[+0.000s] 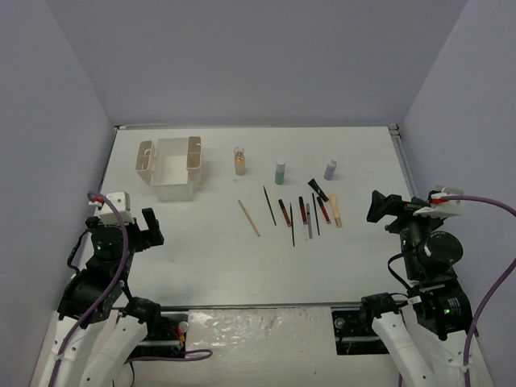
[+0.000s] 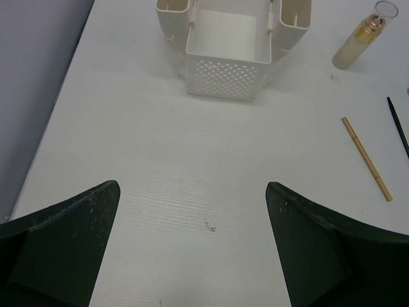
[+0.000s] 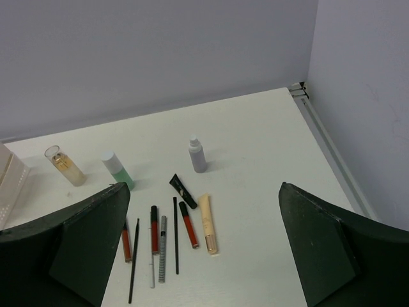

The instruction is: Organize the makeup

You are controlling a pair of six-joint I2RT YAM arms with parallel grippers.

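Three small bottles stand in a row at the back: amber (image 1: pixel 239 161), green (image 1: pixel 280 172) and grey (image 1: pixel 330 168). In front lie several thin items: a tan pencil (image 1: pixel 248 218), black sticks (image 1: pixel 269 205), red tubes (image 1: pixel 302 210), a black tube (image 1: pixel 318 189) and a tan tube (image 1: pixel 334 210). The right wrist view shows the grey bottle (image 3: pixel 197 154), the green bottle (image 3: pixel 117 169) and the tan tube (image 3: pixel 208 223). My left gripper (image 1: pixel 145 227) is open and empty at the near left. My right gripper (image 1: pixel 377 206) is open and empty, right of the items.
A white-and-beige compartmented box (image 1: pixel 171 168) stands at the back left; it also shows in the left wrist view (image 2: pixel 230 48). Grey walls enclose the table on three sides. A metal rail (image 3: pixel 326 137) runs along the right edge.
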